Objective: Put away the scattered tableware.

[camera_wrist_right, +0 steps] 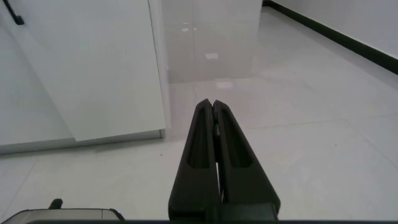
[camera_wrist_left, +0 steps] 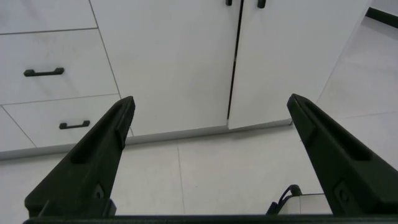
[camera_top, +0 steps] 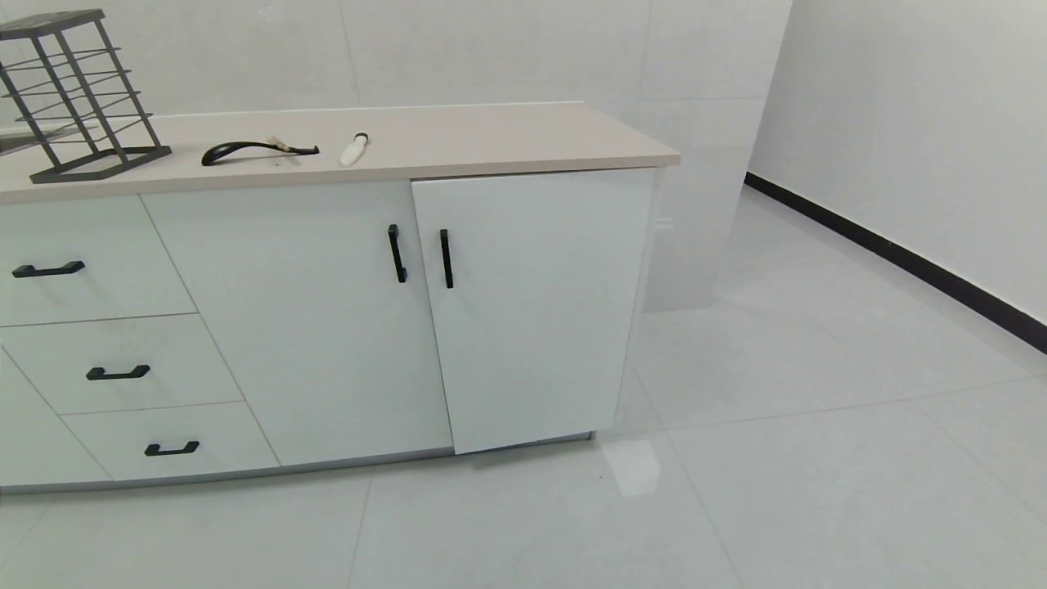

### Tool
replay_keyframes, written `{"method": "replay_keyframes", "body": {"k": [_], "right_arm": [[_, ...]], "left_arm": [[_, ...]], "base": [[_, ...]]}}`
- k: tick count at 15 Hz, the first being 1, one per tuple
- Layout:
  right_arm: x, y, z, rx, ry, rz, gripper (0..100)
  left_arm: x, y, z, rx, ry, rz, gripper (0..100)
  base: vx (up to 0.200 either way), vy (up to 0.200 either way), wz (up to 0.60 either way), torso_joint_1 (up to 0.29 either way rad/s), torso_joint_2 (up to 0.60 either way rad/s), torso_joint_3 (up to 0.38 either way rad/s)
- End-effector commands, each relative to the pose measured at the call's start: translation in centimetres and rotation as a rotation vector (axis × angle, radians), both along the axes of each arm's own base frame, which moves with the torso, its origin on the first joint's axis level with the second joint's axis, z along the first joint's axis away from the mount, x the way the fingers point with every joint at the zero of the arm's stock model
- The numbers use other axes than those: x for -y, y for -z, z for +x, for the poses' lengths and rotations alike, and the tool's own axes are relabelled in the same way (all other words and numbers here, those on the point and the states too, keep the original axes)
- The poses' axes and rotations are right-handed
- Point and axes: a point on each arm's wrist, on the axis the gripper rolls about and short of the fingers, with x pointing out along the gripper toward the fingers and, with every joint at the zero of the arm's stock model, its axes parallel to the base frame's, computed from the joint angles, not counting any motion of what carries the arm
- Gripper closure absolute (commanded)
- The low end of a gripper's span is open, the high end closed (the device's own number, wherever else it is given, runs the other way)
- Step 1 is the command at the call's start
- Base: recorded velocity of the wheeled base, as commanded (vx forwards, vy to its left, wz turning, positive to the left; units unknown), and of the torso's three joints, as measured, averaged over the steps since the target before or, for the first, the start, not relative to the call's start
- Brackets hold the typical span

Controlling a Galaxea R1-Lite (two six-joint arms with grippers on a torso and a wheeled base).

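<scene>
Tableware, two pieces: black ladle (camera_top: 245,150) and white-handled utensil (camera_top: 353,150), both lying on the countertop (camera_top: 507,135) in the upper left of the head view, side by side but apart, ladle to the left.

Floor (camera_top: 818,458): pale glossy tiles, across the bottom and right of the head view; black baseboard (camera_top: 900,260) along the foot of the right-hand wall.

Cabinet (camera_top: 286,343): white, left half of the head view. Two doors at centre, with two upright black door handles (camera_top: 397,254) close together at their meeting edges; narrow dark gap between the doors in the left wrist view. Three stacked drawers at far left, each with a horizontal black drawer handle (camera_top: 118,372).

Countertop: beige slab over the cabinet, running from the left edge to right of centre.

Wire rack (camera_top: 74,94): dark metal, open-sided, standing on the countertop at the top left corner, left of the ladle and not touching it.

Left gripper (camera_wrist_left: 211,102): black fingers (camera_wrist_left: 99,155) spread wide, nothing between them, above the floor in front of the cabinet.

Right gripper (camera_wrist_right: 212,106): fingers pressed together, nothing held, above the floor near the cabinet's corner.

Ladle: bowl end to the left, handle pointing right.

Utensil: white handle nearer the front edge, dark tip farther back.
</scene>
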Motion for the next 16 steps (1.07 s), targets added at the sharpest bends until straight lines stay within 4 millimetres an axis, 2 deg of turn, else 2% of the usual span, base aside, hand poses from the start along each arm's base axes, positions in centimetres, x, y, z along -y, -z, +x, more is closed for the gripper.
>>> {"method": "replay_keyframes", "body": {"k": [1, 2, 10, 16], "right_arm": [[-0.01, 0.01, 0.00, -0.001, -0.008, 0.001, 100], [-0.01, 0.01, 0.00, -0.001, -0.006, 0.001, 100], [0.04, 0.01, 0.00, -0.001, 0.017, 0.001, 100], [0.04, 0.01, 0.00, -0.001, 0.017, 0.001, 100]], "left_arm": [[0.00, 0.00, 0.00, 0.000, 0.000, 0.000, 0], [0.01, 0.00, 0.00, 0.000, 0.003, 0.000, 0], [0.01, 0.00, 0.00, 0.000, 0.003, 0.001, 0], [0.00, 0.00, 0.00, -0.001, 0.002, -0.002, 0]], "base": [[0.000, 0.000, 0.00, 0.000, 0.00, 0.000], [0.000, 0.000, 0.00, 0.000, 0.00, 0.000], [0.000, 0.000, 0.60, 0.004, 0.00, 0.004], [0.000, 0.200, 0.00, 0.002, 0.00, 0.002]]}}
